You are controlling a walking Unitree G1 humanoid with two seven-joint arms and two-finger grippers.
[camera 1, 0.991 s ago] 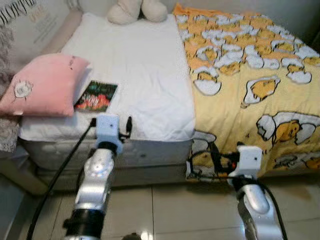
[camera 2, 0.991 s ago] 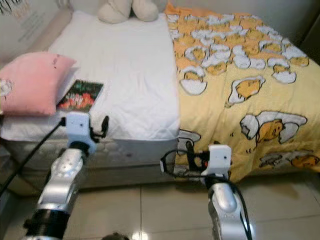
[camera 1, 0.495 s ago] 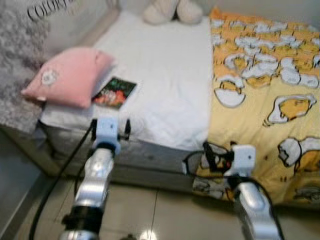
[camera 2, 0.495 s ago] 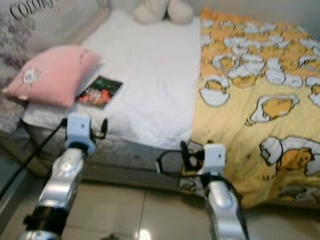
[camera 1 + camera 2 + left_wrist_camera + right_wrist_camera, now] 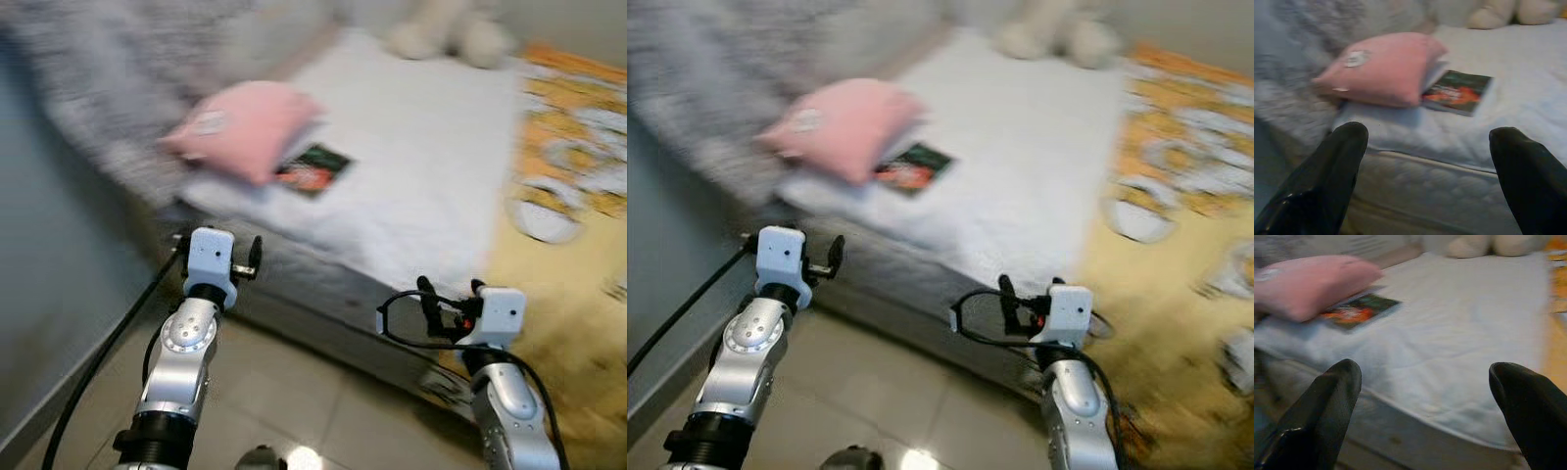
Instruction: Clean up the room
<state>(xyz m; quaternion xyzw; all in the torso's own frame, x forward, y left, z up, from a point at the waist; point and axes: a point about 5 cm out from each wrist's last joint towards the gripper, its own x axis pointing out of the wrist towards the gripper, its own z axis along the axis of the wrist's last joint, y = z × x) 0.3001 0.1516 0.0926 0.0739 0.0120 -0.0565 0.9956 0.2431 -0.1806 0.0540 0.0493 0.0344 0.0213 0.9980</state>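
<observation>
Left gripper (image 5: 1425,161) is held out low in front of the bed, fingers spread wide apart with nothing between them. Through the gap, in the left wrist view, sits the pink pillow (image 5: 1382,67) on the white sheet (image 5: 1528,93), and a dark book (image 5: 1458,92) with an orange-red cover picture lies flat just beside it, one edge tucked against the pillow.

Right gripper (image 5: 1422,396) is also raised toward the mattress edge, fingers splayed and empty. Beyond them the same book (image 5: 1359,311) and pillow (image 5: 1308,286) are off toward the robot's left, with bare white sheet straight ahead.

From the head, both silver arms reach forward over the tiled floor (image 5: 294,392), left gripper (image 5: 253,257) near the corner of the mattress (image 5: 323,304), right gripper (image 5: 446,294) further along its side. The book (image 5: 313,168) rests on the sheet near that corner. A cream plush toy (image 5: 451,34) sits at the far end of the bed, and a yellow patterned blanket (image 5: 573,196) covers the right half. The picture is smeared with blur.
</observation>
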